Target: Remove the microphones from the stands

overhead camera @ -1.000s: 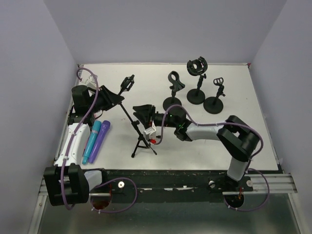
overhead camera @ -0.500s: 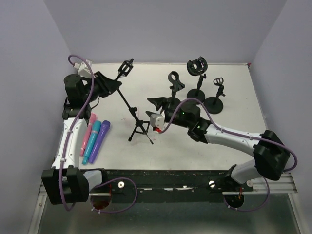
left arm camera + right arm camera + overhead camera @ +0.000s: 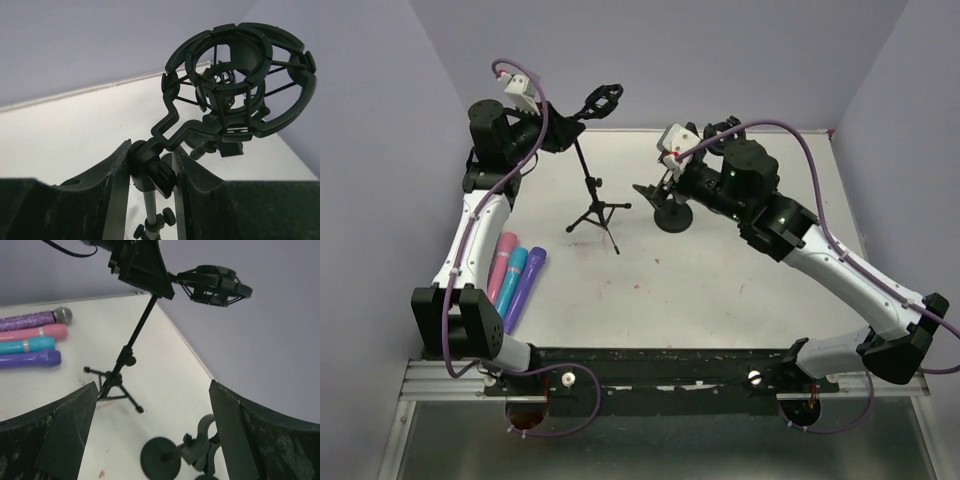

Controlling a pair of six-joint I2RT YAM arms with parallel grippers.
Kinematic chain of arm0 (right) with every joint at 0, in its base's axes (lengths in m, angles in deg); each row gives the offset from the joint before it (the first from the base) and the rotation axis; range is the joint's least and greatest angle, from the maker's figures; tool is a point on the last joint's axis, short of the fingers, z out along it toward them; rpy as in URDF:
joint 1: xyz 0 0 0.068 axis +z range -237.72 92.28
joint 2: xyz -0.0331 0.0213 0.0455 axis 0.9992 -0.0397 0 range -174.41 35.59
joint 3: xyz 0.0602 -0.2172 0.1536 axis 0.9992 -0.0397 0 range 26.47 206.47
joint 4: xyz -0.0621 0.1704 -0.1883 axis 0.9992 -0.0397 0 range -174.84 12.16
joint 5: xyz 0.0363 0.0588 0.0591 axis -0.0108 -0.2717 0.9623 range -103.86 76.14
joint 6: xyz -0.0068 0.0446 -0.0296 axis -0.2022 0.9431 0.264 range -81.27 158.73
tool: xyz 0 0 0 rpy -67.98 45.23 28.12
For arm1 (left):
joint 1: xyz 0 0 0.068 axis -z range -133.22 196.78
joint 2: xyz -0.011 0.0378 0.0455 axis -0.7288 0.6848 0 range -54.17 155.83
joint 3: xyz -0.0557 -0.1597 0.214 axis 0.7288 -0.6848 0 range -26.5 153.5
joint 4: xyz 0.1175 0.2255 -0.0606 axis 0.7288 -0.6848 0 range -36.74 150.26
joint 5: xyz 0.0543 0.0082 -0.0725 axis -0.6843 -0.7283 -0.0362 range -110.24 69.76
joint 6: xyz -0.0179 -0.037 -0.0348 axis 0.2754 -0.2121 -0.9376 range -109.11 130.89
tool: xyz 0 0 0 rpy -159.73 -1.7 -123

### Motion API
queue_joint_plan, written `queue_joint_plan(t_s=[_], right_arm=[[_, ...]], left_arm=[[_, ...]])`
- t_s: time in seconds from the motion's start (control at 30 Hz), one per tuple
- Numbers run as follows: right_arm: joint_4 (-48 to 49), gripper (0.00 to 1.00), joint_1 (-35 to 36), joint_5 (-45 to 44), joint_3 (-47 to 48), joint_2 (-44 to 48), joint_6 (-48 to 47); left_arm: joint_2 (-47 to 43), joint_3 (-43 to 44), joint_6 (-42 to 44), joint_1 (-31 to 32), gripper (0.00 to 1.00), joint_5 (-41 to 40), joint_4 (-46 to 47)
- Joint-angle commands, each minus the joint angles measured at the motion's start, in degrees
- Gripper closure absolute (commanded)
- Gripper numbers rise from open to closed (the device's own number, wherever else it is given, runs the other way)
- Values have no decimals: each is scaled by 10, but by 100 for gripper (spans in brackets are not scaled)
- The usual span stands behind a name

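Observation:
My left gripper (image 3: 152, 150) is shut on the swivel joint of the black tripod stand (image 3: 592, 205), just under its round shock mount (image 3: 240, 80). The mount is empty and the stand hangs tilted near the back wall. My left gripper (image 3: 558, 135) shows at the top left of the top view. Several microphones lie side by side on the table at the left: a pink microphone (image 3: 500, 265), a teal microphone (image 3: 512, 277), a purple microphone (image 3: 525, 285) and a glittery purple microphone (image 3: 30, 319). My right gripper (image 3: 152, 385) is open and holds nothing. It hovers right of the stand.
A round-base stand (image 3: 162, 457) with a clip (image 3: 200, 442) sits just below my right gripper (image 3: 658, 190). Another shock-mount stand (image 3: 720, 125) peeks out behind the right arm at the back. The back wall is close behind the raised mount.
The left arm has lifted the tripod stand up and toward the back wall. The right gripper has opened wide and swung away from the stand's pole to the back middle.

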Motion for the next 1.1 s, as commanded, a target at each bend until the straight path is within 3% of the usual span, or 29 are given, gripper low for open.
queue_joint_plan(t_s=[0.0, 0.17, 0.3, 0.47, 0.5, 0.53, 0.63, 0.67, 1.07], right_arm=[[-292, 0, -12, -43, 57, 2, 78], [-393, 0, -68, -108, 110, -8, 92], [-419, 0, -127, -63, 127, -12, 134], [-419, 0, -148, -2, 98, -6, 174], [-419, 0, -150, 3, 94, -6, 180], [-419, 0, -150, 7, 92, -7, 184], [-419, 0, -152, 11, 93, -16, 188], [-418, 0, -152, 11, 95, -20, 188], [-452, 0, -167, 57, 118, -35, 236]], left_arm=[[10, 20, 127, 42, 100, -24, 81], [28, -4, 172, 72, 100, -44, 134], [35, -39, 176, 81, 100, -45, 171], [35, -75, 187, 82, 100, -56, 201], [36, -77, 189, 82, 97, -58, 197], [35, -79, 195, 82, 82, -58, 190], [27, -84, 213, 82, 30, -54, 165], [21, -89, 215, 83, 2, -55, 162], [-145, -194, 236, 82, 2, -40, 63]])
